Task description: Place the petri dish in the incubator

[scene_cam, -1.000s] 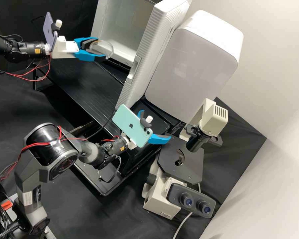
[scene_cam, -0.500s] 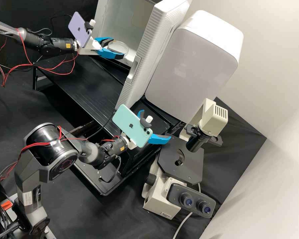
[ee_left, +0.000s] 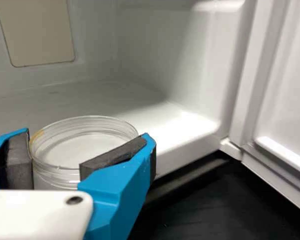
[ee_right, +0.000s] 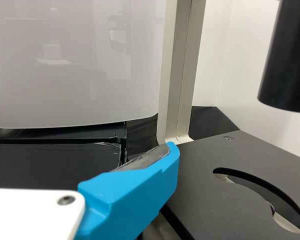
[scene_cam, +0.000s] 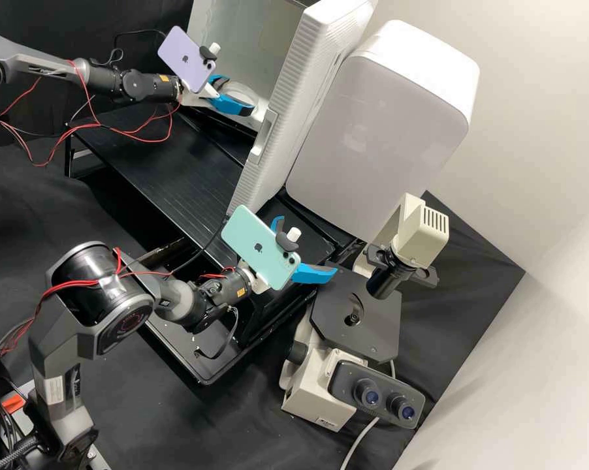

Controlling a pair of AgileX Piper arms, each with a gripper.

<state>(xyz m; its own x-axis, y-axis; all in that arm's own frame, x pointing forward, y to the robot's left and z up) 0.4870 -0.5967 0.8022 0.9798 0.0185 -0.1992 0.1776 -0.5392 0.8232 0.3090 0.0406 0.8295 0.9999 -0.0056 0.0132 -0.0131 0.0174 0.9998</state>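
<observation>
Left pincer point(ee_left: 81, 152), clenched on the petri dish point(ee_left: 85, 135), has carried it over the incubator point(ee_left: 189, 75) threshold, so release looks near.

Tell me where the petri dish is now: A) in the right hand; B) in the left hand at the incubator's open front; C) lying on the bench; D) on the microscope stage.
B: the left hand grips the petri dish at the incubator opening.
</observation>
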